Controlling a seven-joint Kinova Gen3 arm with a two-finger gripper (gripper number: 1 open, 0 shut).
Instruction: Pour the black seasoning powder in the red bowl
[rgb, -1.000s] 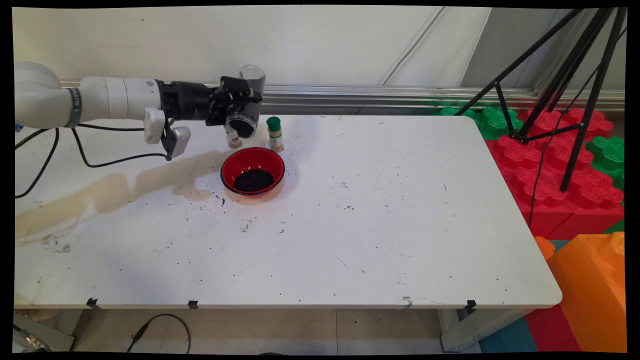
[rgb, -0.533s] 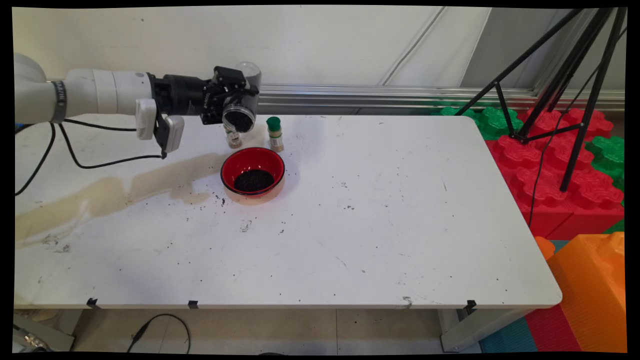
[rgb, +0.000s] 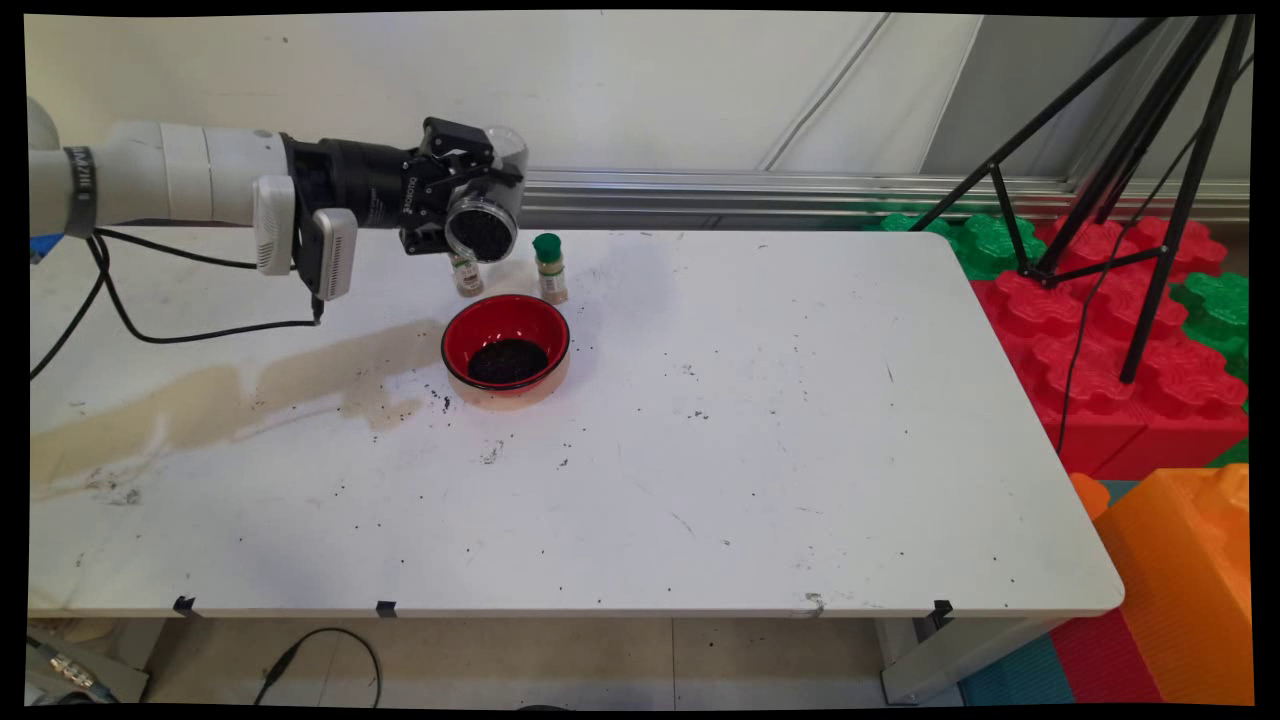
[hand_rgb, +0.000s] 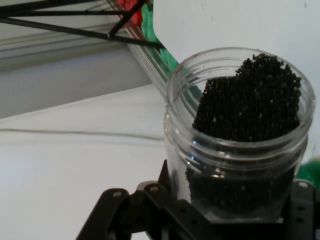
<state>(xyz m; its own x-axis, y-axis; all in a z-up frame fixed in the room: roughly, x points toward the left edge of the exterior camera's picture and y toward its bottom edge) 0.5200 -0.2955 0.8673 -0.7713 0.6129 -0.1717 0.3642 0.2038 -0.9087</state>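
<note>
Clamped in my hand (rgb: 470, 205), the clear jar (hand_rgb: 239, 135) of black grains has tipped back from pouring, lifted higher above the red bowl (rgb: 506, 343) and spice bottles (rgb: 549, 267).

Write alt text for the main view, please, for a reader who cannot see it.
The gripper holds a clear jar of black grains tipped on its side above the white table, just behind a red bowl holding black grains. Two small spice bottles stand behind the bowl.

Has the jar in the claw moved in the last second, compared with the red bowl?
Yes. The clear jar of dark grains, held in the claw, has risen slightly away from the red bowl, and its mouth has tipped back up.
</note>
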